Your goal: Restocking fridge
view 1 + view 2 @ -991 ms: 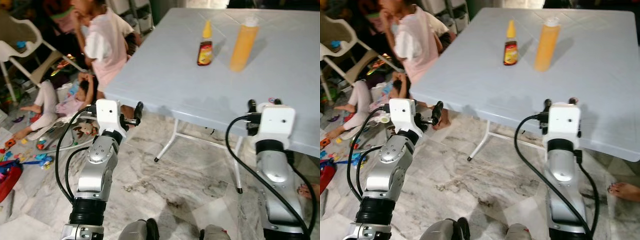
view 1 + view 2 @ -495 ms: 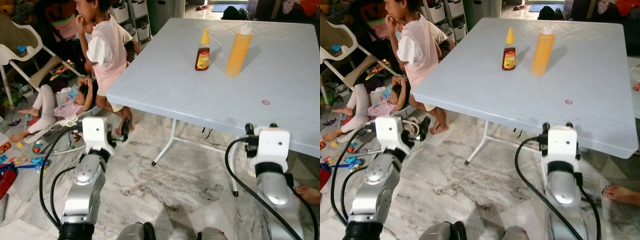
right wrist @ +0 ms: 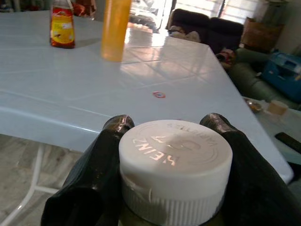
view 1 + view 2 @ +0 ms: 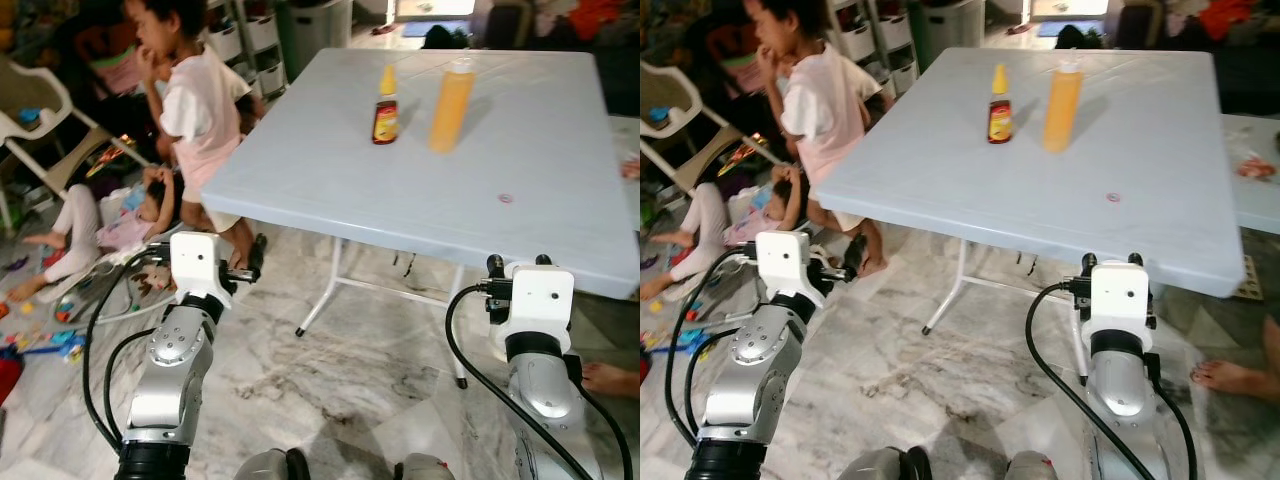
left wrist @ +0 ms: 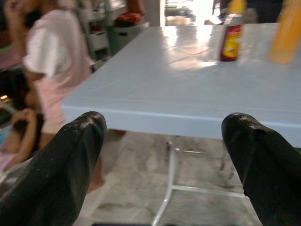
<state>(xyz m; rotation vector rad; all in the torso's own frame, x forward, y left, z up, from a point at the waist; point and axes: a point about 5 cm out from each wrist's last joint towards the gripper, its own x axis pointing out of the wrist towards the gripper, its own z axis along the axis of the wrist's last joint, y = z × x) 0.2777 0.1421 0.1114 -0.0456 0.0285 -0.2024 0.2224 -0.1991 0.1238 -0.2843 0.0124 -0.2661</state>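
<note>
The pale blue folding worktop (image 4: 330,170) fills the far right of the room on thin white legs over a marble floor (image 4: 330,380). At its near left corner stands a person in a pink shirt (image 4: 195,110), and another person (image 4: 95,215) lies on the floor beyond, among scattered toys. Far along the worktop stand a tall orange bottle (image 4: 451,95) and, just left of it, a small brown sauce bottle (image 4: 385,105) with a yellow cap. The left claw (image 5: 164,155) hangs wide open and empty, short of the worktop's near edge. The right claw (image 3: 175,141), also at the near edge, is clamped round a jar with a white Heinz lid (image 3: 175,162).
</note>
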